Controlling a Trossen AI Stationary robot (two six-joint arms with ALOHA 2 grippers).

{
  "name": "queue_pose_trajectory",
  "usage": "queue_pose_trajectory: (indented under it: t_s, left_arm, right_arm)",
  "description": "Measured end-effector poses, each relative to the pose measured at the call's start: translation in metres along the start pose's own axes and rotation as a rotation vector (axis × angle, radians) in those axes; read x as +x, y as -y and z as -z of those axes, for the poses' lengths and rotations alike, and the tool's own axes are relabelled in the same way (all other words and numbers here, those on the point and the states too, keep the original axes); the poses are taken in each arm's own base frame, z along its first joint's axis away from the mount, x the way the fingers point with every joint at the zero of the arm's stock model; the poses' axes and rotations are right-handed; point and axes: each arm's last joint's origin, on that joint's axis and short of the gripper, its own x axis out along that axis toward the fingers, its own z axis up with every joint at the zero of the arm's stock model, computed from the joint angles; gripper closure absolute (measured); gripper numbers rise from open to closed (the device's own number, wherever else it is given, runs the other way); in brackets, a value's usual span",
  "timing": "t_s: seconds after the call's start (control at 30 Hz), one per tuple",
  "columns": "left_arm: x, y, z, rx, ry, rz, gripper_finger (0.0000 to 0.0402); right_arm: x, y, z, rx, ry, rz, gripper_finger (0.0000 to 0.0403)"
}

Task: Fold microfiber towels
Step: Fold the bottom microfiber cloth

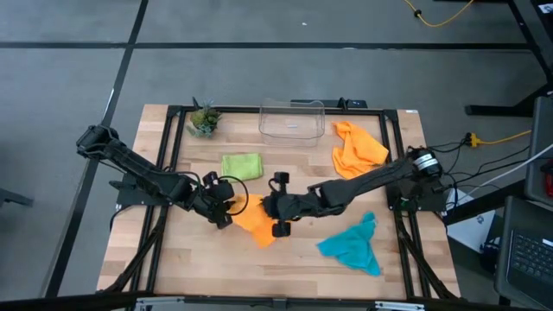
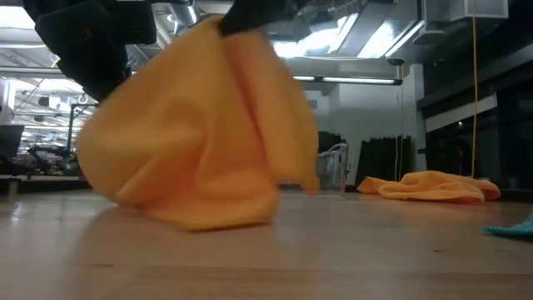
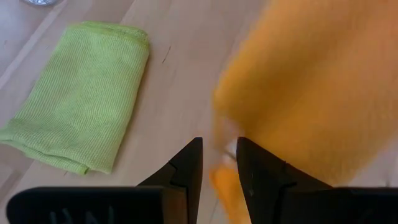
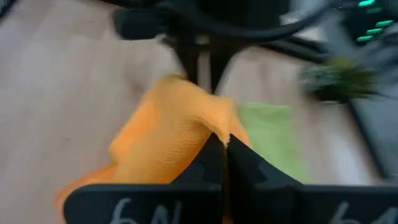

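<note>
While both arms meet mid-desk, the right tool (image 1: 278, 207) is clamped tight on one edge of the orange towel (image 1: 253, 218); the left tool (image 1: 221, 206) is part open and not gripping it. Cloth's soft, light, floppy — sags into a heap w/o support, so grab corners or hems. Lime towel (image 1: 242, 165) lies folded, farther back.

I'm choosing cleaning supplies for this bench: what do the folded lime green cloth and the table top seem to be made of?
The lime green cloth looks like a soft knitted microfiber with a matte finish: fine ribbed rows show across its surface and its folded edges are rounded. The table top appears to be light wood, probably butcher block: narrow parallel strips with grain and a slight sheen, though a laminate cannot be ruled out.
</note>
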Motion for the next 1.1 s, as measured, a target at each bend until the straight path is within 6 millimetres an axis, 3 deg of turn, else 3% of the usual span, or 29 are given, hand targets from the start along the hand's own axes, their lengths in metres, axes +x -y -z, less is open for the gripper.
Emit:
queue_pose_trajectory:
  t_s: [0.27, 0.37, 0.6, 0.8, 1.1]
  left_arm:
    - [0.000, 0.000, 0.000, 0.001, -0.001, -0.002, 0.0310]
    - [0.000, 0.000, 0.000, 0.001, -0.002, -0.002, 0.0310]
    - [0.000, 0.000, 0.000, 0.002, -0.004, -0.003, 0.0310]
    - [0.000, 0.000, 0.001, 0.001, -0.012, 0.007, 0.0310]
    - [0.000, 0.001, 0.001, 0.000, -0.024, 0.023, 0.0310]
  right_arm:
    - [-0.022, 0.005, 0.003, 0.107, -0.078, 0.021, 0.0387]
    - [-0.023, 0.005, 0.005, 0.217, -0.103, 0.024, 0.0359]
    - [-0.024, 0.000, 0.007, 0.292, -0.134, -0.073, 0.0284]
    - [-0.040, 0.003, 0.007, 0.308, -0.168, -0.097, 0.0246]
    - [-0.057, 0.011, 0.014, 0.205, -0.256, -0.097, 0.0243]
